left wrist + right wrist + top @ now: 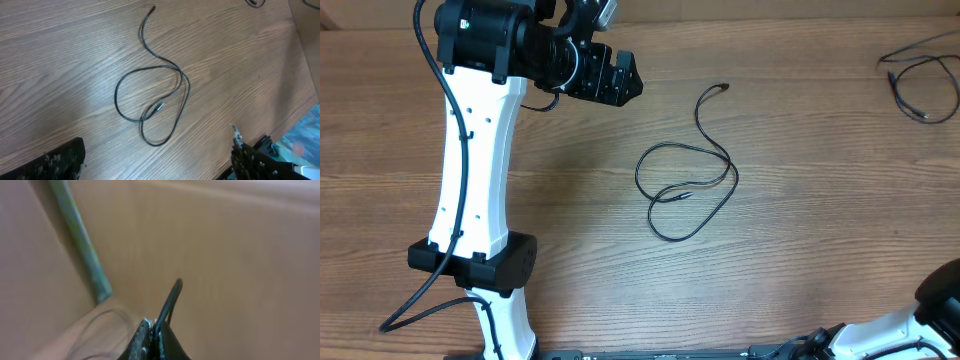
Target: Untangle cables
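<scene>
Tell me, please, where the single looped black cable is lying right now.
In the overhead view, the thin black looped cable lies loose mid-table on the wooden tabletop, just right of the open left hand.

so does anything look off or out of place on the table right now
The middle cable lies looped over itself, one plug tip tucked inside the loop. A second cable bundle sits far off at the right edge of the table, partly out of the overhead view. Nothing looks damaged or spilled.
</scene>
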